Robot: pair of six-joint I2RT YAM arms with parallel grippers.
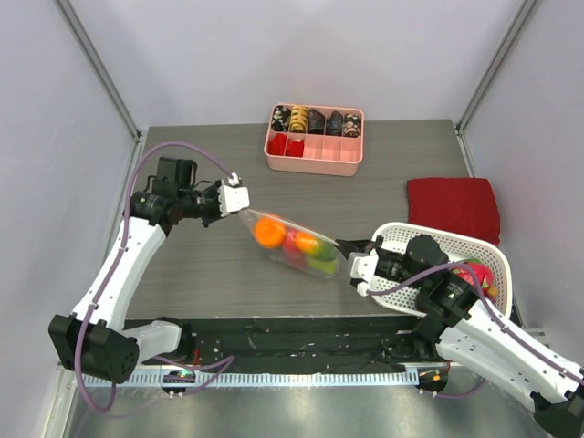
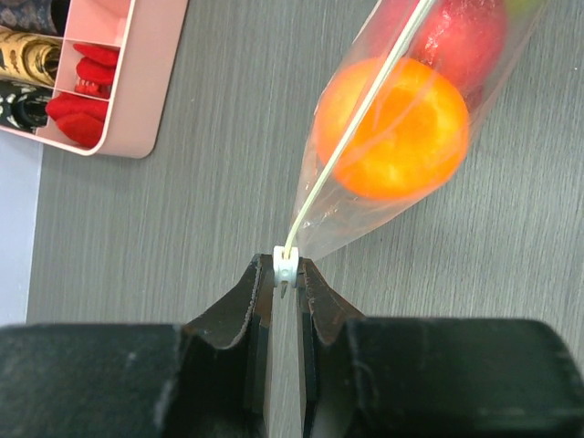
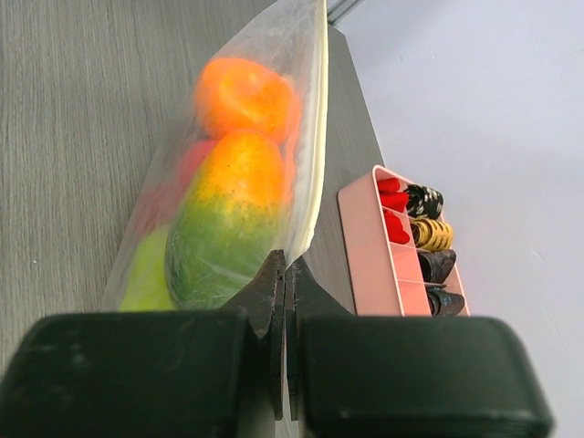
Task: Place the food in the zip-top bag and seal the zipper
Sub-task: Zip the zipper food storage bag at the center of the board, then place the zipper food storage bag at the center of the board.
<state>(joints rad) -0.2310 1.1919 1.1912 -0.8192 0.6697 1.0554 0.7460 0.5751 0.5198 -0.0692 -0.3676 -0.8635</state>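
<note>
The bag (image 1: 297, 245) is stretched between the two claws over the middle of the worktop (image 1: 201, 274). The food (image 1: 308, 245) is inside it, with an orange (image 1: 268, 230) at the left end, an apple (image 1: 292, 243) next to it and a pear (image 1: 321, 265) toward the right. The left claw (image 2: 287, 274) is pinched narrow on the clip (image 2: 286, 263) at the left end of the zipper (image 2: 356, 114), and the right claw (image 3: 285, 274) is closed tight on the bag's right end. The tray (image 1: 315, 137) sits far, and the basket (image 1: 456, 251) is near right.

overhead camera looks down from behind; wrist cameras closely share the bag (image 1: 294, 243).
</note>
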